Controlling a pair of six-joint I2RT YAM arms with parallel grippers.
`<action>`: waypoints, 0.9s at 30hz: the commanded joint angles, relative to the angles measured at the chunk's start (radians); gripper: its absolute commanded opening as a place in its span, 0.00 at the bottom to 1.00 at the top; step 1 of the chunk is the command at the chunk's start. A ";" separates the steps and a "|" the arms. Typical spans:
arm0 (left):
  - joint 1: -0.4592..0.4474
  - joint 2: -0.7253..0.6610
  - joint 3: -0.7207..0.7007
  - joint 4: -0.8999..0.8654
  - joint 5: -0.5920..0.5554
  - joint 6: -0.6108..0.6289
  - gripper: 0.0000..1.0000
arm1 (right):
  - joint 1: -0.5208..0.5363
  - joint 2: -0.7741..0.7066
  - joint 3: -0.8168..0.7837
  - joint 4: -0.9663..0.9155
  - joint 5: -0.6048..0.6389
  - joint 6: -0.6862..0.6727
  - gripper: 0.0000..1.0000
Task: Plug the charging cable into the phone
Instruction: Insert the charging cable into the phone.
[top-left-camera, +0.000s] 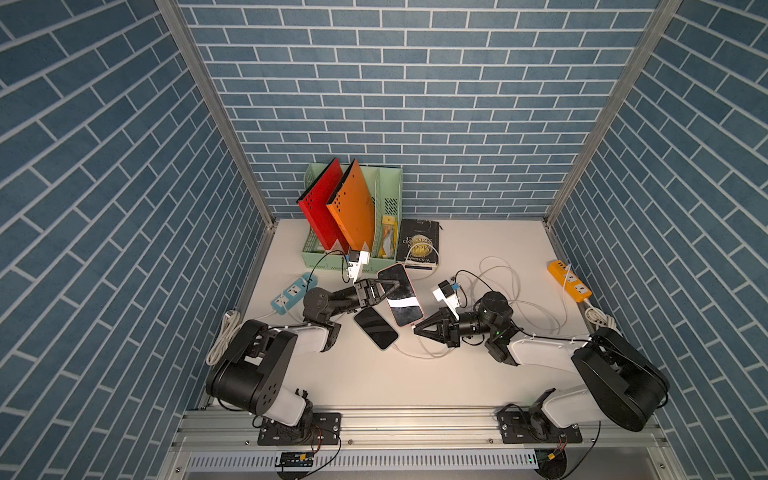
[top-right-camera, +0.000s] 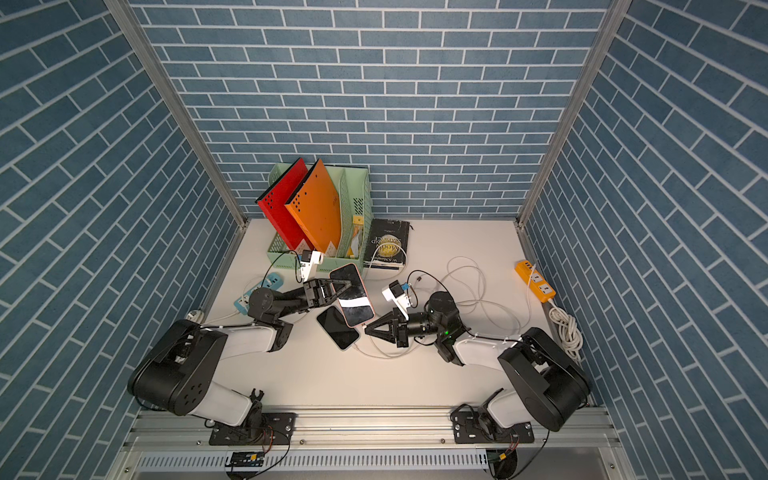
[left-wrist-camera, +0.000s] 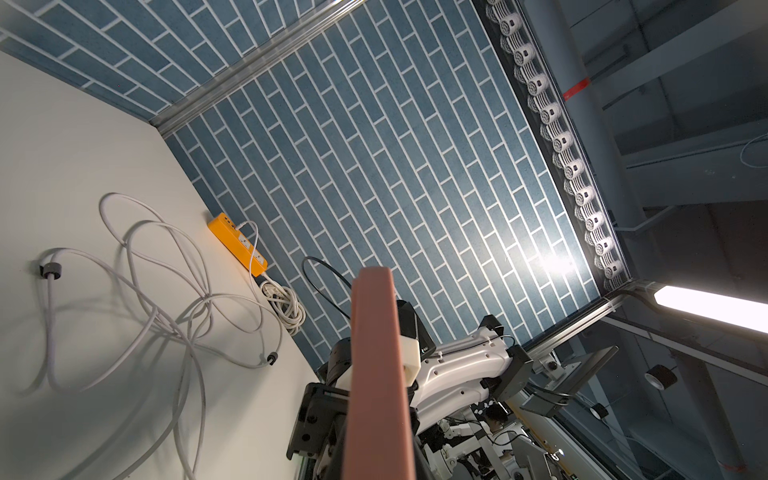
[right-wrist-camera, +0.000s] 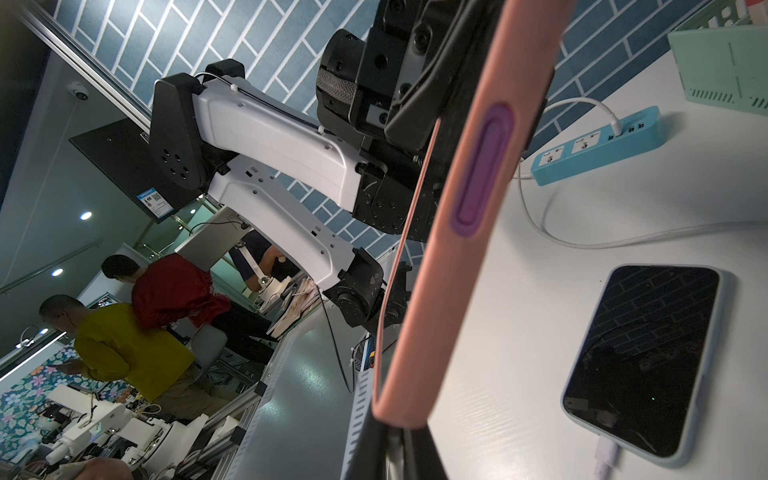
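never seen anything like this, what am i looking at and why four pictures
These are two robot arms bolted to the front of a white table, each ending in a two-fingered gripper. Two pictures look down from overhead; two come from cameras on the arms' wrists. The left gripper is shut on a pink-cased phone, held up off the table. The right gripper is shut at that phone's bottom end, seemingly pinching a white charging cable. Lying around: a pale-blue-cased phone with a cable plugged in, a blue power strip, an orange power strip, a black book and a green file rack.
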 joint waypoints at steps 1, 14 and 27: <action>0.003 -0.003 -0.005 0.088 0.011 -0.004 0.00 | -0.005 0.014 0.037 0.002 0.010 0.021 0.00; 0.003 0.049 -0.022 0.136 0.019 -0.002 0.00 | -0.014 0.004 0.066 -0.042 0.015 0.024 0.00; 0.003 0.057 -0.037 0.162 0.025 0.000 0.00 | -0.039 0.015 0.080 -0.053 0.035 0.028 0.00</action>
